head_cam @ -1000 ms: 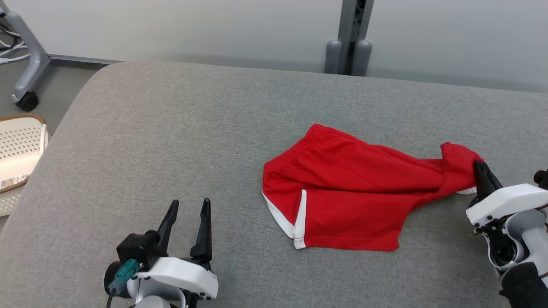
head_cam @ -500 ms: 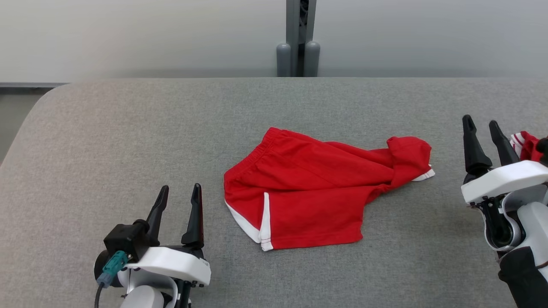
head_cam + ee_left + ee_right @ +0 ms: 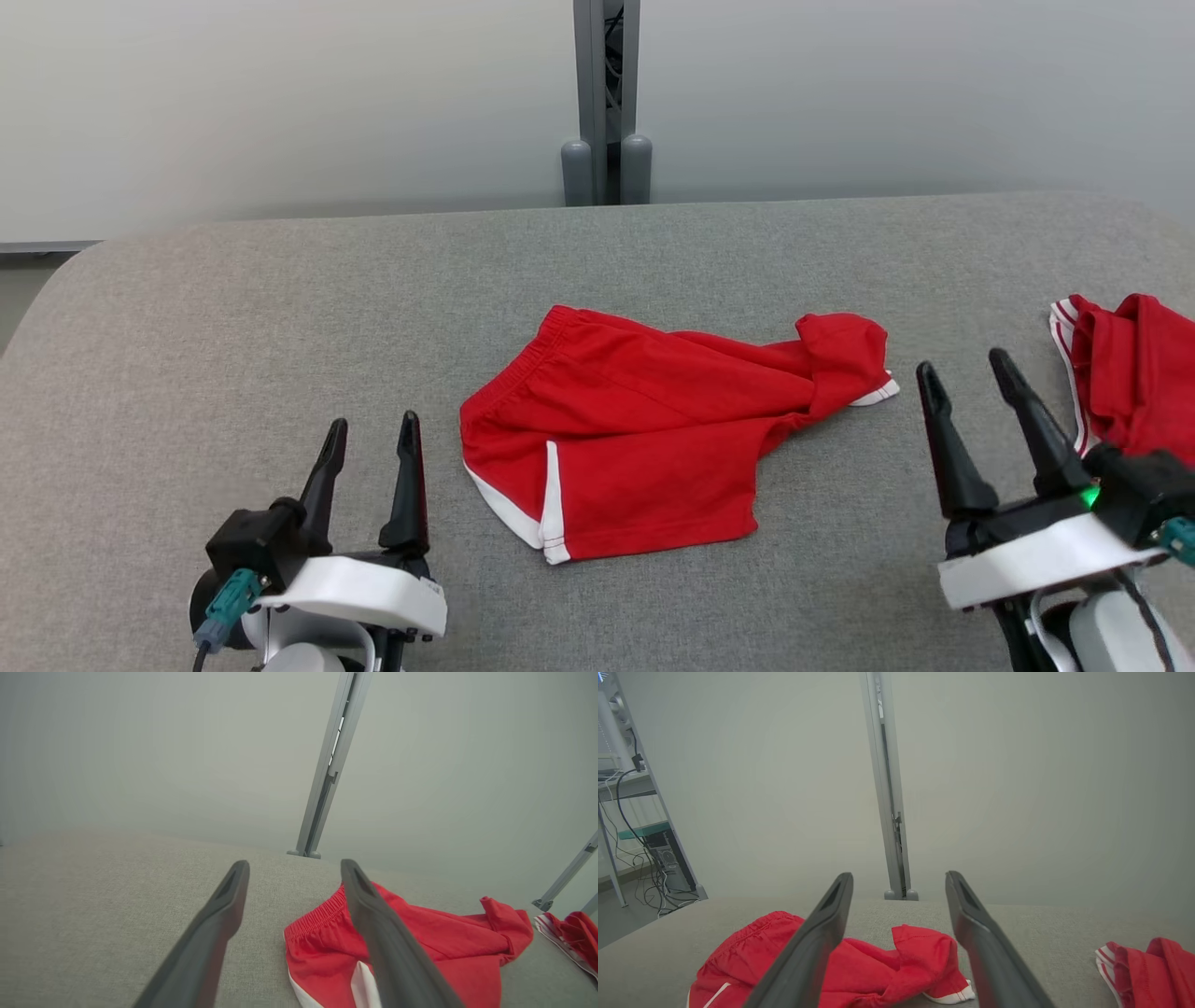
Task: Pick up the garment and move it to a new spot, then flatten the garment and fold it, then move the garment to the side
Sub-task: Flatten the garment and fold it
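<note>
the red shorts (image 3: 644, 439) lie on the grey padded tabletop (image 3: 233, 308), roughly in its middle, between the two arms and held by neither. the elastic waistband (image 3: 523, 359) is at the far left end of the shorts. a white-trimmed leg hem (image 3: 551, 509) faces the near edge. the other leg (image 3: 845, 359) is bunched and folded over on itself at the right end, with a bit of white trim peeking out beneath it. the cloth is creased rather than smooth.

the left jaws are spread, their two dark fingers (image 3: 408, 476) pointing away from the robot over bare tabletop just left of the shorts, clear of the cloth. the right jaws are spread too, their fingers (image 3: 945, 457) near the bunched leg on its right side but apart from it.

a second red garment (image 3: 1134, 378) with white stripes lies crumpled at the right edge of the tabletop, just right of the right jaws. behind the tabletop a grey post (image 3: 605, 93) rises against a pale wall (image 3: 280, 103).
</note>
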Controlling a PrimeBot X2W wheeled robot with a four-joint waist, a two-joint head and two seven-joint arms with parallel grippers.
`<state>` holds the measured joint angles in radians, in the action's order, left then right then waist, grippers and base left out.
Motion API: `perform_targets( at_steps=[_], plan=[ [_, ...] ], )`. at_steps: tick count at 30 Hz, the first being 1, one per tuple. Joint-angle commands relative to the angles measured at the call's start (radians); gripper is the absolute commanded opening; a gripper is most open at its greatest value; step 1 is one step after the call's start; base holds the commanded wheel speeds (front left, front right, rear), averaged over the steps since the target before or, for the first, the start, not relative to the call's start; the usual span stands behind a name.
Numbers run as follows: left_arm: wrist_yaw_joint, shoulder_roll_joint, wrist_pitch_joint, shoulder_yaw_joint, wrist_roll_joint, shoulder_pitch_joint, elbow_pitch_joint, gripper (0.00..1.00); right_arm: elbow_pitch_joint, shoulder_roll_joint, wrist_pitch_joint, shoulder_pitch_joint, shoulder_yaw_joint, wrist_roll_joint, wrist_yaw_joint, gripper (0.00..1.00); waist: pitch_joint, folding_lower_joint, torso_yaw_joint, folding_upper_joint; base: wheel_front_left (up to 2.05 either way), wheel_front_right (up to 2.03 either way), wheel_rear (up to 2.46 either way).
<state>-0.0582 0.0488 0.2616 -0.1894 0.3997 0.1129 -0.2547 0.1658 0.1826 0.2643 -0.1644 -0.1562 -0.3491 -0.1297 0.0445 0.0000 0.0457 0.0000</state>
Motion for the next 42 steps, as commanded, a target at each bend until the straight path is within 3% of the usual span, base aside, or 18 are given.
perform_targets(
  at_steps=[1,7,11,17,22,33,42],
  plan=[
    [-0.006,0.004,0.003,0.003,0.005,-0.014,0.003,1.00,-0.012,-0.002,0.001,0.019,0.002,0.017,-0.002,1.00,-0.001,0.0000,0.001,0.0000,0.00,0.00,0.00],
    [-0.007,0.004,0.003,0.002,0.003,-0.019,0.006,1.00,-0.027,-0.019,-0.005,0.026,-0.063,0.065,-0.002,1.00,0.001,0.0000,0.016,0.0000,0.00,0.00,0.00],
    [-0.006,0.004,0.003,-0.005,0.007,-0.002,0.007,1.00,-0.034,0.001,-0.043,-0.010,-0.216,0.107,-0.002,1.00,0.012,0.0000,0.048,0.0000,0.00,0.00,0.00],
    [-0.015,0.004,0.003,-0.018,0.013,0.007,-0.005,1.00,0.060,0.000,-0.152,-0.091,-0.473,0.140,-0.001,1.00,0.029,0.0000,0.115,0.0000,0.00,0.00,0.00],
    [-0.022,0.004,0.003,-0.023,0.028,0.018,-0.004,1.00,0.190,0.000,-0.247,-0.149,-0.582,0.126,-0.001,1.00,0.041,0.0000,0.182,0.0000,0.00,0.00,0.00],
    [-0.028,0.004,0.003,-0.039,0.055,0.008,0.003,1.00,0.363,-0.033,-0.249,-0.203,-0.558,0.181,-0.001,1.00,0.065,0.0000,0.270,0.0000,0.00,0.00,0.00],
    [-0.033,0.004,0.003,-0.041,0.059,0.017,0.011,1.00,0.453,-0.072,-0.232,-0.220,-0.513,0.220,-0.001,1.00,0.079,0.0000,0.291,0.0000,0.00,0.00,0.00]
  ],
)
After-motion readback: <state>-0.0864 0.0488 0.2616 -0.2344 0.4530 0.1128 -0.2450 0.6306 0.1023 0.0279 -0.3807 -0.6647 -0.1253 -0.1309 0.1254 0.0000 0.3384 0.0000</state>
